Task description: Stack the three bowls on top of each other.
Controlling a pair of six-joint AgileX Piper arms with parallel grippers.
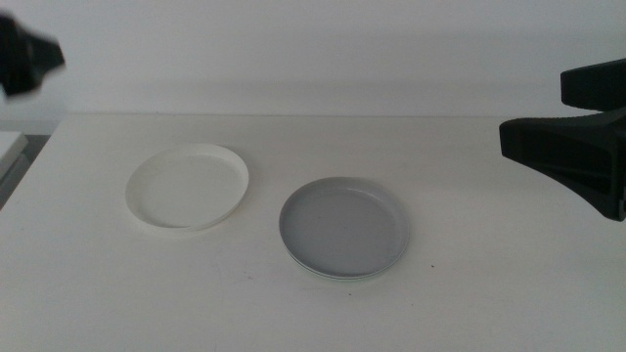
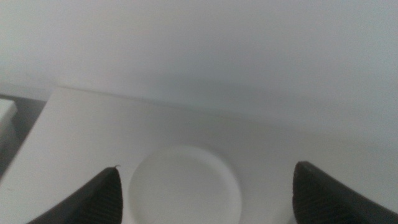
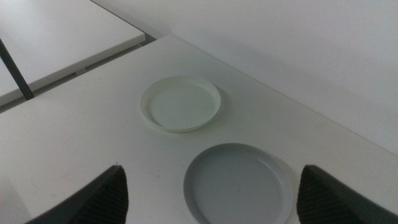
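A white bowl [image 1: 188, 186] sits left of the table's middle. To its right lies a grey bowl [image 1: 343, 226], and a thin pale green rim [image 1: 337, 278] peeks out under its front edge, as of a bowl beneath it. My left gripper [image 1: 24, 59] hangs high at the far left, open, and its wrist view looks down on the white bowl [image 2: 185, 185]. My right gripper [image 1: 572, 147] hovers open at the right, well clear of the grey bowl [image 3: 239, 183]. The right wrist view also holds the white bowl [image 3: 180, 103].
The white table [image 1: 469, 303] ends at a pale wall behind. A second table surface [image 3: 56, 37] stands beyond the left edge, with a dark gap between.
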